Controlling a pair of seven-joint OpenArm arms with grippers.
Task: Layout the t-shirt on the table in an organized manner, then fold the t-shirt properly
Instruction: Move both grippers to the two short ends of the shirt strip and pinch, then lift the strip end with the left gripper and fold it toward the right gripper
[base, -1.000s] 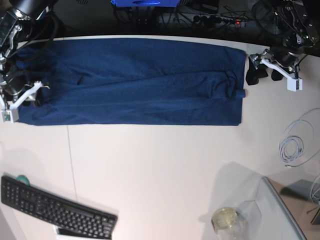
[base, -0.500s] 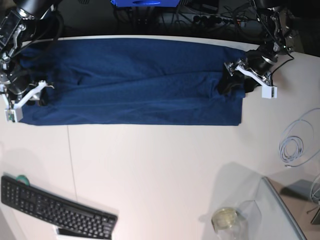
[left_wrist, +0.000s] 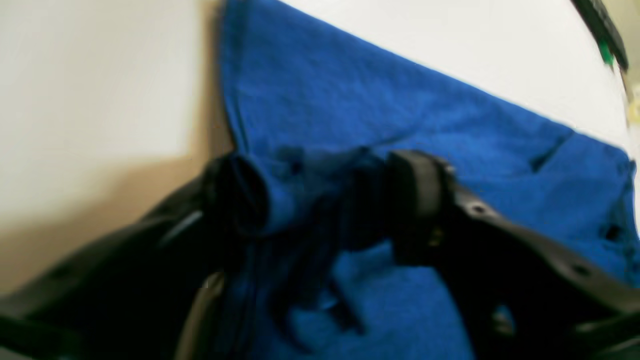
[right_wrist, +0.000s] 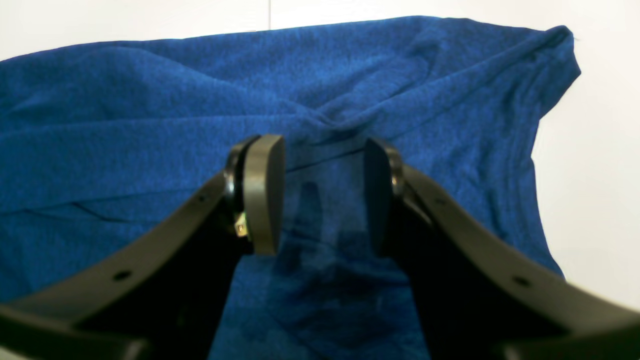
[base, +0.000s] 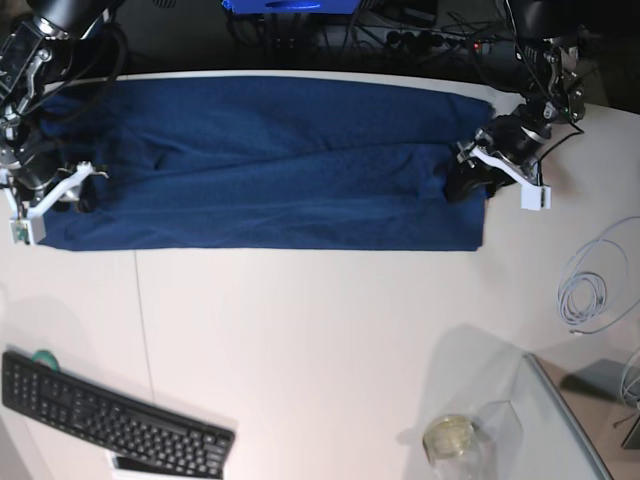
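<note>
Across the wide white table, the dark navy fabric t-shirt lay flat, left gripper pinching its bunched edge, right gripper gaping empty above it.

A black keyboard lies slanted at the near left corner of the worktop, with a small green object just beyond its left end. A coiled white cable rests near the right edge. At the near right stands a clear glass jar beside a transparent panel. Dark cables and a power strip lie behind the far edge.
</note>
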